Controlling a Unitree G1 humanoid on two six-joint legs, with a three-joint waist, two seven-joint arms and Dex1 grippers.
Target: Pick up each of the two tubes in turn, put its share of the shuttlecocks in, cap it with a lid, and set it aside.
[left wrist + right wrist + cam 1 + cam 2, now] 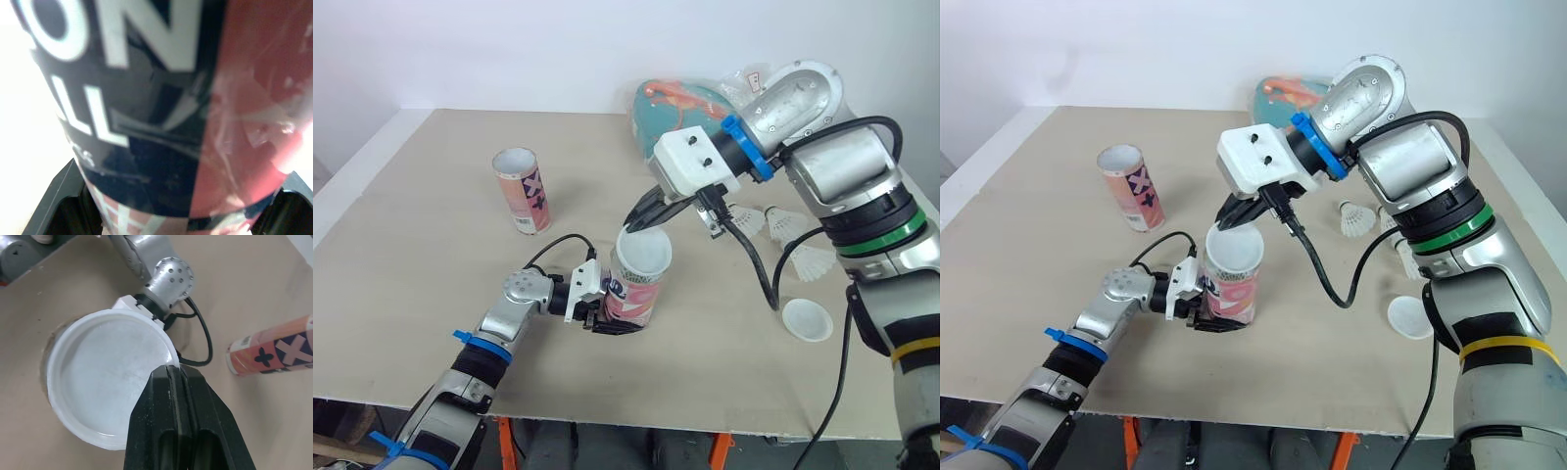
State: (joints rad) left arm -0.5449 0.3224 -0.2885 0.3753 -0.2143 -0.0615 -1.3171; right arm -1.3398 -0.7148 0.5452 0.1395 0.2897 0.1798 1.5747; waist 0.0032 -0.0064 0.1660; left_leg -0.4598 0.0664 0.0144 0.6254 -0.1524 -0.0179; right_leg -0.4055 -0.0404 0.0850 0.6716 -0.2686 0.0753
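Right gripper (173, 371) is pinched tight on the rim of the white lid (110, 387). The lid sits over the mouth of the tube (634, 296); can't tell if it's fully seated, since the right wrist view shows a sliver of tube rim on one side. Left gripper (1206, 319) is clamped around the tube's lower end. The tube stands upright on the table (421, 264), near the front edge and about mid-width. Tube contents are hidden under the lid. Second tube (522, 191) stands upright and open-topped, well apart, further back on the left. Spare lid (807, 319) lies open side up on the right near the front edge. Shuttlecocks (785, 223) lie loose just behind it. A teal bag (677, 106) sits at the far edge behind the right wrist. The black cable (759, 262) from the right wrist sags over the table between the tube and the spare lid. Right arm comes in from the right, elbow high, wrist angled down and left, fingers on the far-left side of the lid. Left arm reaches in from the front left, forearm low over the table, gripper level.
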